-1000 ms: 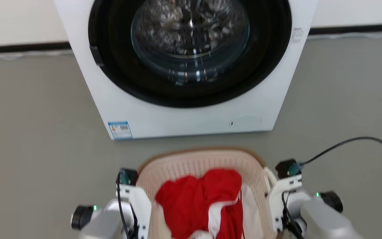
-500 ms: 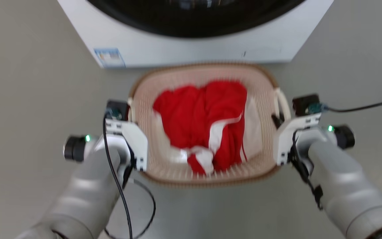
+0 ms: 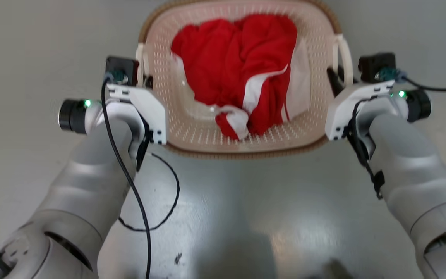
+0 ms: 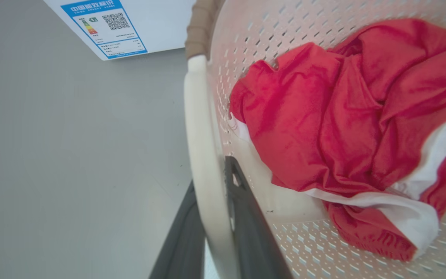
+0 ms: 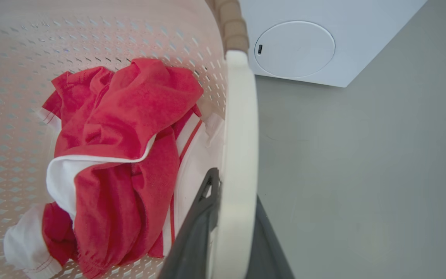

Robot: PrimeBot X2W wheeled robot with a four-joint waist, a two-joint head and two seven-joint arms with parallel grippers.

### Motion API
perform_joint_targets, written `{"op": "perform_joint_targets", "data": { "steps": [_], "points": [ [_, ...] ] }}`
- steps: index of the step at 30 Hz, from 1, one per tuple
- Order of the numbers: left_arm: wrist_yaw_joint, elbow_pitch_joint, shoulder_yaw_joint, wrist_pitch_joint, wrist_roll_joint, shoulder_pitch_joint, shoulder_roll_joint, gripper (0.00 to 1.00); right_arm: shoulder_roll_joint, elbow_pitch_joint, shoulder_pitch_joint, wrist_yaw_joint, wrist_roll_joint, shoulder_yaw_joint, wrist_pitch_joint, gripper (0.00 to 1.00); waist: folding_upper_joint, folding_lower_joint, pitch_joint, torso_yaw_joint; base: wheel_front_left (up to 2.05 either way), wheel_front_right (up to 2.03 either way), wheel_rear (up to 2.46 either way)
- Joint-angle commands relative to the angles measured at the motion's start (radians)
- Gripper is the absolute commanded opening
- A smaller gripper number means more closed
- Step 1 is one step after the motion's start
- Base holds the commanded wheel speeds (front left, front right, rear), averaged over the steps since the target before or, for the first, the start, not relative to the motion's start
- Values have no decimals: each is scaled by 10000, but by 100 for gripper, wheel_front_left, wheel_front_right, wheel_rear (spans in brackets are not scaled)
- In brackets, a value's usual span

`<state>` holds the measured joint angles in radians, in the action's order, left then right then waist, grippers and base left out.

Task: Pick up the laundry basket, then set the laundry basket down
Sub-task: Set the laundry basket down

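Left gripper (image 4: 211,193) and right gripper (image 5: 232,190), each squeezed tight on a white handle (image 4: 199,116). Holding the laundry basket (image 3: 207,131) right between them, red clothes (image 3: 238,58) inside. Looks like the carrying step. Next: lower both sides together, flat, then let go.

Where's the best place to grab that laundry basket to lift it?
By its two white side handles, coming in from each side. Each is a thin bar standing off the rim of the laundry basket, narrow enough to pinch: the left end effector and right end effector each straddle one, a finger either side. Opposite grips should keep it level.
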<state>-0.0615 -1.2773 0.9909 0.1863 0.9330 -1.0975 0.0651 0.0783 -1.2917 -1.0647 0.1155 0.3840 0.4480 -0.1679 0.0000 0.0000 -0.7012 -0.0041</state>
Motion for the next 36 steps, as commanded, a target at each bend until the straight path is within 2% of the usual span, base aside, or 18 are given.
{"op": "perform_joint_targets", "data": {
  "steps": [1,16,36],
  "points": [
    [-34,54,-150,116,-52,-448,183,0,-281,96,-12,152,-251,19,-230,0,0,0,-669,-24,0,0,0],
    [29,-69,-14,-159,-131,-1295,315,0,-281,23,-718,152,-698,-822,-215,0,0,0,-1761,-136,0,0,0],
    [13,-117,105,-301,-102,-1524,351,0,-281,13,-632,152,-835,-1120,-216,0,0,0,-2145,-150,0,0,0]
  ]
}}
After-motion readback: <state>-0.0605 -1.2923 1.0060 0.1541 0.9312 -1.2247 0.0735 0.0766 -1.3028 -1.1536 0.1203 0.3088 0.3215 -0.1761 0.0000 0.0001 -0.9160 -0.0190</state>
